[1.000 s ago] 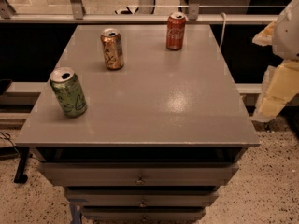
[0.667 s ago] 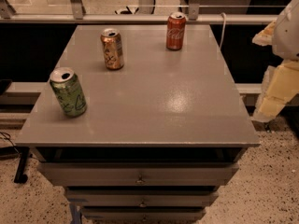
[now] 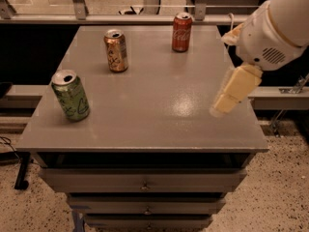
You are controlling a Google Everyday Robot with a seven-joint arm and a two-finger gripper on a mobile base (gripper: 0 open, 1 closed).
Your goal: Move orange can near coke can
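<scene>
Hovering over tbl (image 3: 145, 105) edge, hand (image 3: 231, 91) – open/shut unclear, arm (image 3: 280, 28) cut off by frame

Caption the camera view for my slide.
Hand hovers at edge of table; orange can and coke can stand apart.

White arm (image 3: 277, 25) at upper right, gripper (image 3: 231, 92) below it, angled down-left

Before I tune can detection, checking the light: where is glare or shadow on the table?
Camera view: a soft sheen on the table right of centre, beside the hand hovering over its right side; orange can and coke can show no strong glare.
</scene>
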